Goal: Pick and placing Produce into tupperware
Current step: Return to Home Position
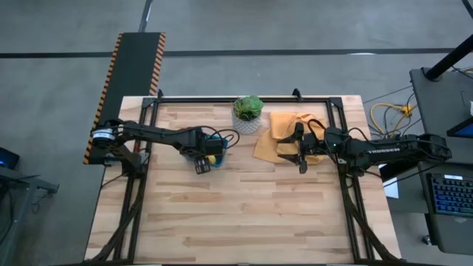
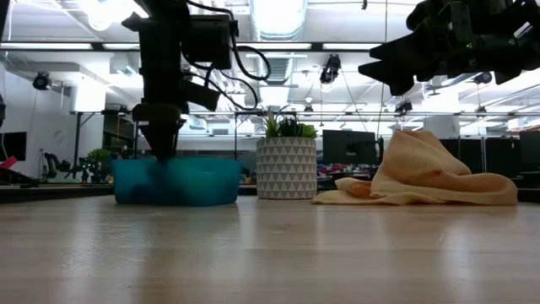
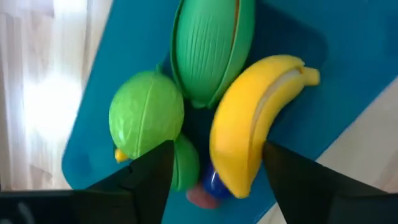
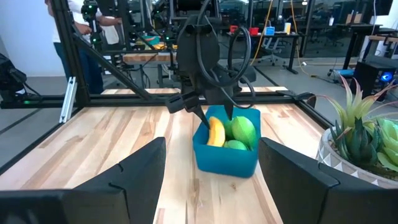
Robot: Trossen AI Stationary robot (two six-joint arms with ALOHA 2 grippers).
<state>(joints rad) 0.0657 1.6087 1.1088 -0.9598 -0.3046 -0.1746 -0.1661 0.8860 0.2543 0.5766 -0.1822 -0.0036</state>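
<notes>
Found the yellow plastic banana (image 3: 249,124) lying inside the small blue-teal plastic tupperware (image 4: 227,163), squeezed against a round lime-green toy fruit (image 3: 146,115) and a ribbed green oval one (image 3: 205,50). Caught the left jaws spread open just above them. Saw the right jaws wide open too, up over the crumpled orange-yellow cloth (image 1: 277,140) on the wooden surface (image 1: 244,214).

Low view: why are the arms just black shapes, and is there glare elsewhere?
Low view: bright ceiling lights behind leave the left arm and right arm backlit. Left wrist view: glare whitens the table beside the tupperware; the banana shows soft highlights.
</notes>
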